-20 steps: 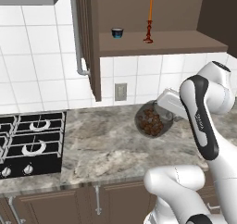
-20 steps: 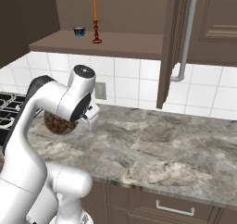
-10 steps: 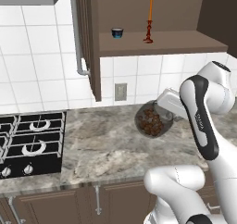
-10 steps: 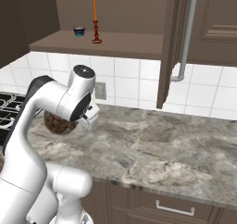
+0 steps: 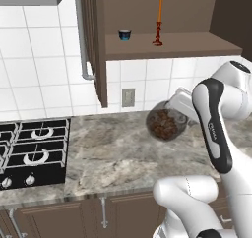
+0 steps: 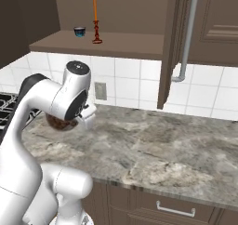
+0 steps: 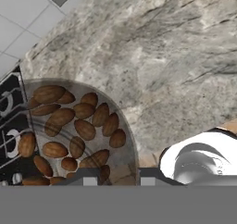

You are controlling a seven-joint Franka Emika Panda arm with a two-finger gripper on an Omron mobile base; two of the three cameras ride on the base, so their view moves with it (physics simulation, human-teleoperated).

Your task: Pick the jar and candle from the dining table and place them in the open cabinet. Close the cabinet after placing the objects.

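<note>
1. Right now the arm is carrying the jar [image 5: 166, 123], so the step in hand is the jar's transfer up to the cabinet [image 5: 167, 15].
2. The jaws are clenching on the jar; in the hand view its glass wall and brown nut-like contents [image 7: 74, 135] are sitting right at the two dark tips, and the gripper [image 7: 118, 177] is closing tightly round its neck as far as I can judge.
3. The jar is hanging tilted, above the tabletop [image 5: 113, 153] and well below the cabinet's shelf [image 5: 182, 46], in front of the white tiled wall.
4. The candle [image 5: 158, 23] is already standing upright on that shelf, near the shelf's middle, with a small blue cup [image 5: 124, 34] to one side of it and apart from it.
5. The cabinet door [image 5: 96, 40] is standing open, swung out edge-on beside the shelf, its long silver handle [image 5: 82, 35] facing outward.
6. Next, I judge, the move is calling for a lift of the jar above the shelf's front edge, then a reach inward to a bare patch clear of the candle and cup.
7. Righting the jar before release looks wise, since it is leaning and could roll.
8. Closing the door is remaining as the last step.
</note>
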